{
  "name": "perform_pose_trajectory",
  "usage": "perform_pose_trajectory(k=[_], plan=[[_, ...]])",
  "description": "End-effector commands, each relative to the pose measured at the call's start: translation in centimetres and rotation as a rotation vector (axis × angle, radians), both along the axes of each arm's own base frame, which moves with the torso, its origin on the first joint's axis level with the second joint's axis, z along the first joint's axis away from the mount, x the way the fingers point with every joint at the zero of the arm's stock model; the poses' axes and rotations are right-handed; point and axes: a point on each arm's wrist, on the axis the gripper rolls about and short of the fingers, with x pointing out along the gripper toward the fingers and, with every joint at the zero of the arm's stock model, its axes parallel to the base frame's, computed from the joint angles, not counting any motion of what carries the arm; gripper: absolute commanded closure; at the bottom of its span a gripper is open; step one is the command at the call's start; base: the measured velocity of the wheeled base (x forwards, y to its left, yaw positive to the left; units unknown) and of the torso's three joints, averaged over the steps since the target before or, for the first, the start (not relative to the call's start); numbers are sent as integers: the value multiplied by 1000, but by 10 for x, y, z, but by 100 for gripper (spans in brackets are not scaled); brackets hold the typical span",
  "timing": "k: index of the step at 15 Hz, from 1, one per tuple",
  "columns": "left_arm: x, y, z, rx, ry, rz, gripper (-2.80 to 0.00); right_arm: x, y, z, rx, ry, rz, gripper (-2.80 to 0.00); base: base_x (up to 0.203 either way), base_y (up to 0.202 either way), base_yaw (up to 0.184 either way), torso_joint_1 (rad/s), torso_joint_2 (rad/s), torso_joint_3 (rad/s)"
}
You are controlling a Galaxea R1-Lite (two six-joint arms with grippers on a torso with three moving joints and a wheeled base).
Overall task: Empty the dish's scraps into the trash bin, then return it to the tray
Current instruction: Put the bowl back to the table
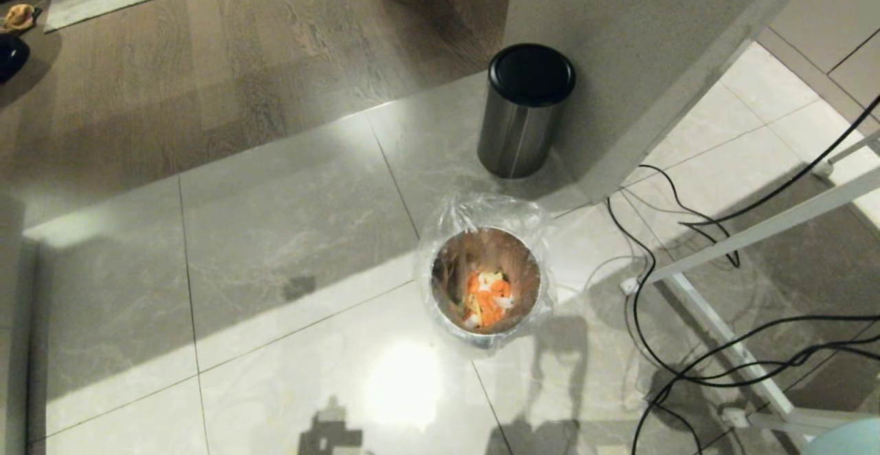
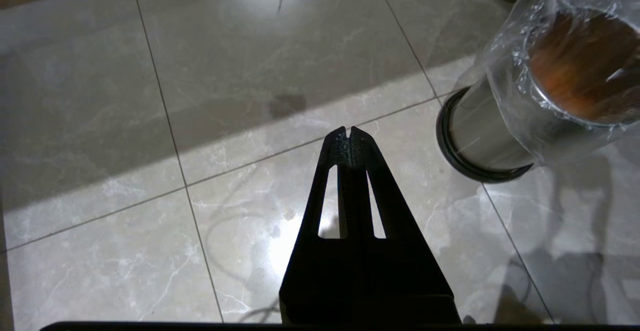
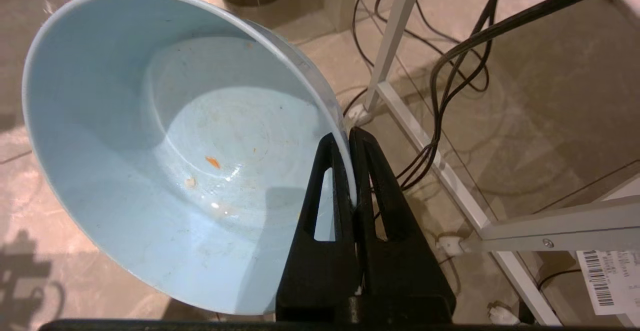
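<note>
The small round trash bin point(image 1: 485, 283) stands on the glossy tiled floor point(image 1: 289, 256), lined with a crinkly clear plastic bag point(image 1: 481, 211) that is folded out over its rim. At the bottom of it lie the scraps point(image 1: 487, 299), orange carrot sticks mixed with pale yellowish and white bits. Just behind this bin, near the corner of a wall point(image 1: 619, 63), stands a taller brushed-steel bin point(image 1: 521, 115) with a black lid. On the right side, black cables point(image 1: 687, 345) run across the floor around a white metal frame point(image 1: 722, 331). The right gripper point(image 3: 349, 138) is clamped on the rim of the pale-blue dish point(image 3: 165, 141): one finger is inside the bowl and one outside, with the thin wall pressed between them. The dish is held tilted above the floor, and inside it I see only some tiny orange and pale crumbs on the wet-looking bottom. A corner of the dish shows also at the lower right edge of the head view. The left gripper point(image 2: 349, 133) hangs above the tiles beside the trash bin, its two fingers pressed together at the tips and holding nothing. The tray is not seen in any view.
</note>
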Motion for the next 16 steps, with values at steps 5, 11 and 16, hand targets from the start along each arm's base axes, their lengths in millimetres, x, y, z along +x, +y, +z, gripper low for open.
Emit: perform_pose_trajectory(k=[5, 11, 16], plan=[[0, 0, 0, 1, 0, 1, 0, 0, 0, 0, 0, 1, 0, 0, 0, 0, 0, 4, 3, 202], [0, 0, 0, 1, 1, 0, 0, 0, 0, 0, 0, 1, 0, 0, 0, 0, 0, 5, 2, 200], [0, 0, 0, 0, 0, 0, 0, 0, 0, 0, 0, 1, 0, 0, 0, 0, 0, 5, 1, 204]])
